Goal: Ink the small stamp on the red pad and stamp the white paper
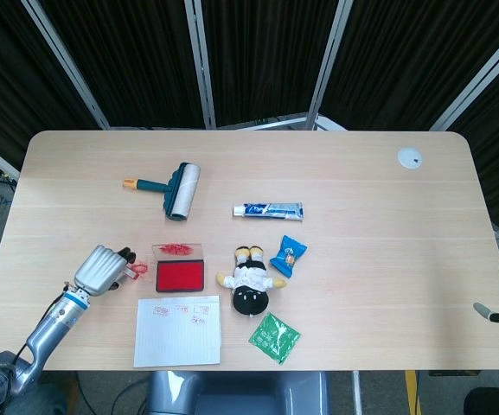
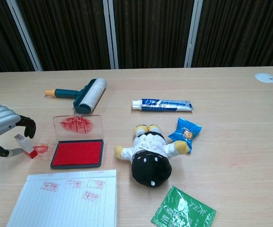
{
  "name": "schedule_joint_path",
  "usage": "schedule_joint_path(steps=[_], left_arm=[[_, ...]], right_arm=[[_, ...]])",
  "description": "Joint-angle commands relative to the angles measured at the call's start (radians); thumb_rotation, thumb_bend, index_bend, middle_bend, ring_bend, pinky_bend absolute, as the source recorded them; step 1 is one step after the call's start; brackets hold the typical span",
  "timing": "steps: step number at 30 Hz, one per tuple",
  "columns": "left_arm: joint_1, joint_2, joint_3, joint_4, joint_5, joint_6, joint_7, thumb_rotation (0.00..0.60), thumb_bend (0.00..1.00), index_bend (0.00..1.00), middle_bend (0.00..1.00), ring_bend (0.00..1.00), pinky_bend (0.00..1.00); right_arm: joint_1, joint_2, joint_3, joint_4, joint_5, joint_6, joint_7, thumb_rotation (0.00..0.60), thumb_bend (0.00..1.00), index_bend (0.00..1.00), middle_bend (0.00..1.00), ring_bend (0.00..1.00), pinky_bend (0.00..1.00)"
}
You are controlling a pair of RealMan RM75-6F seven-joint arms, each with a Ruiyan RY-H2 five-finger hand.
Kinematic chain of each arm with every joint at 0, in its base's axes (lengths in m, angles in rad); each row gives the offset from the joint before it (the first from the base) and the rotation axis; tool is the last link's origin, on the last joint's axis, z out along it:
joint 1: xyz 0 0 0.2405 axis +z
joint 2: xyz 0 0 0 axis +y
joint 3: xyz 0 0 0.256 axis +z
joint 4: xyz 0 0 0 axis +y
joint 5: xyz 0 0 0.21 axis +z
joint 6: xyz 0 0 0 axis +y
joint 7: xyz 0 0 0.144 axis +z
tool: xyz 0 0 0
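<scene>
Wide tabletop [image 1: 361, 259] fills the head view, which alone catches a sliver of the right hand [image 1: 491, 311] at the right edge, grip impossible to tell. White paper [image 2: 65, 198] sits lower left, red pad [image 2: 77, 153] above it. At the far left of the chest view, the left hand [image 2: 1, 130] curls around the small stamp [image 2: 26, 146]; it leans, tip on a red smear, contact unclear.
</scene>
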Motion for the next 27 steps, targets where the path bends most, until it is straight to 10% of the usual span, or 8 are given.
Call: schedule_joint_path(steps=[1, 17, 21, 25, 27], left_arm=[[0.002, 0.005, 0.001, -0.005, 0.001, 0.004, 0.002, 0.6, 0.17, 0.37, 0.4, 0.94, 0.99], [0.068, 0.2, -0.058, -0.289, -0.01, 0.233, -0.003, 0.6, 0.07, 0.26, 0.19, 0.81, 0.9], [0.127, 0.3, -0.09, -0.481, -0.046, 0.329, 0.04, 0.6, 0.0, 0.06, 0.0, 0.47, 0.57], [0.194, 0.405, -0.097, -0.734, -0.122, 0.352, 0.115, 0.6, 0.0, 0.0, 0.0, 0.13, 0.09], [0.214, 0.432, -0.094, -0.794, -0.135, 0.364, 0.139, 0.6, 0.0, 0.0, 0.0, 0.07, 0.01]], right_arm=[[0.0, 0.0, 0.0, -0.001, -0.001, 0.0, 0.0, 0.6, 0.0, 0.0, 0.0, 0.0, 0.0], [-0.015, 0.021, -0.006, -0.026, -0.041, 0.034, 0.036, 0.6, 0.0, 0.0, 0.0, 0.0, 0.0], [-0.021, 0.03, -0.009, -0.033, -0.062, 0.049, 0.054, 0.6, 0.0, 0.0, 0.0, 0.0, 0.0], [-0.026, 0.038, -0.013, -0.041, -0.083, 0.061, 0.07, 0.6, 0.0, 0.0, 0.0, 0.0, 0.0], [-0.026, 0.039, -0.015, -0.042, -0.089, 0.064, 0.072, 0.6, 0.0, 0.0, 0.0, 0.0, 0.0]])
